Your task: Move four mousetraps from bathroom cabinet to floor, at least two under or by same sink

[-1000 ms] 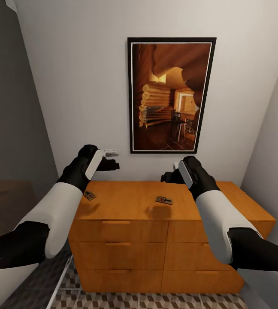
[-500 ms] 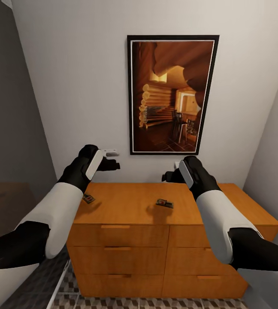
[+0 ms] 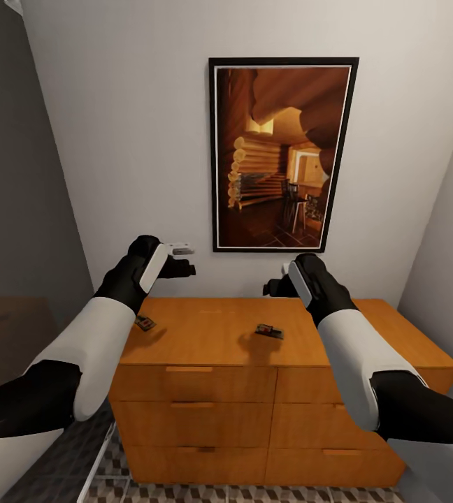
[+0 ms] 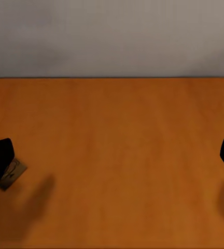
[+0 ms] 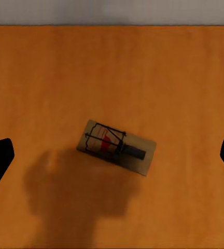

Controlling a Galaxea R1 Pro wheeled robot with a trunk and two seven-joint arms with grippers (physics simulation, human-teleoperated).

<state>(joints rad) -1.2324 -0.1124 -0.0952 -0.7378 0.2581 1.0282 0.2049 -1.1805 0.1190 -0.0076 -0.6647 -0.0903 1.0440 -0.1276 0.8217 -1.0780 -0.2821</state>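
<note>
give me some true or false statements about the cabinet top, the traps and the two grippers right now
1. A mousetrap lies flat on the cabinet top. True.
2. The right gripper is shut on that trap. False: its jaws are open above it.
3. A second trap lies by the left forearm. True.
4. The left gripper holds a trap. False: it is open, above bare wood.
5. A drawer is open. False: every drawer front in view is closed.

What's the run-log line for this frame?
phase: pre-grasp | left end effector: open, empty | right end effector: open, above mousetrap | second mousetrap: cabinet top, left edge
</note>
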